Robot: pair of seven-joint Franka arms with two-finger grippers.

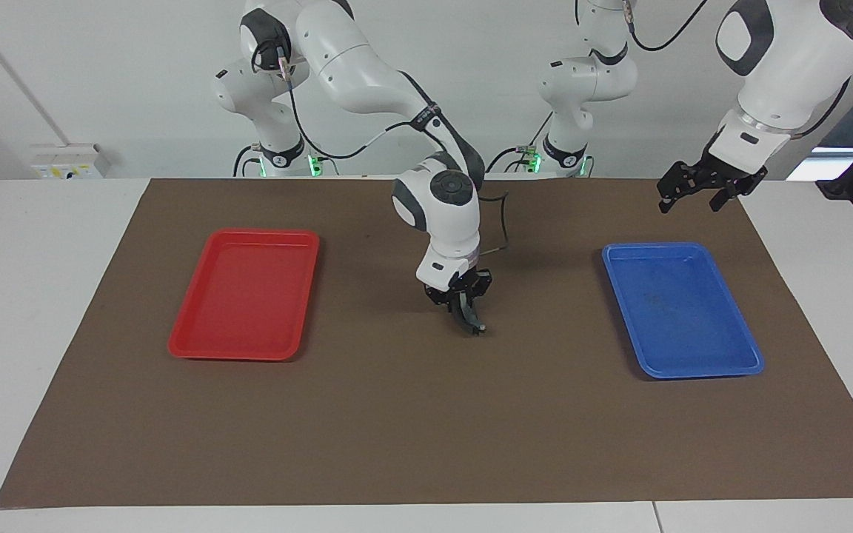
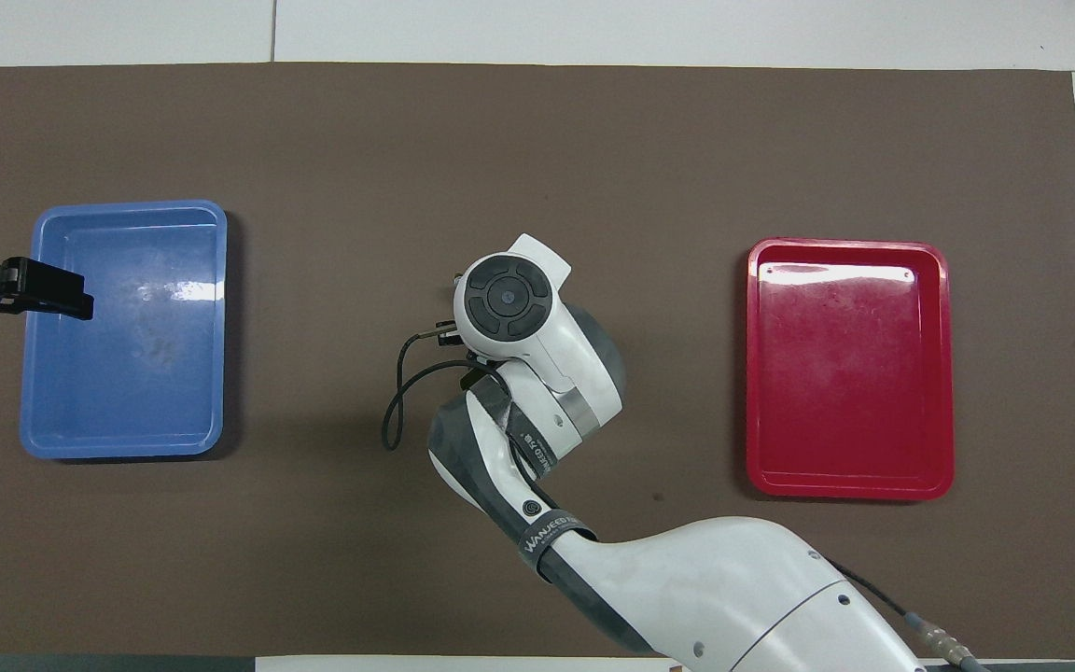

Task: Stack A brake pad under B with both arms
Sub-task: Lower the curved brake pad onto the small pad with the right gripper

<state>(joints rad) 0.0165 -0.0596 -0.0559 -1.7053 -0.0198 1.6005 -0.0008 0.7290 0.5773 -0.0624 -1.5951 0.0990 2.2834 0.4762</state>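
two trays (one red [image 1: 245, 292], one blue [image 1: 682, 311]), two grippers, right gripper [image 1: 463, 311] gripping one curved black piece [image 1: 471, 320]

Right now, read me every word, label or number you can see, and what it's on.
"WANJEED": black strap around the right arm; further letters curl out of sight.
Second strap, closer to that arm's wrist: print too blurred to read.
Wall box by the table: yellow label too small to read.
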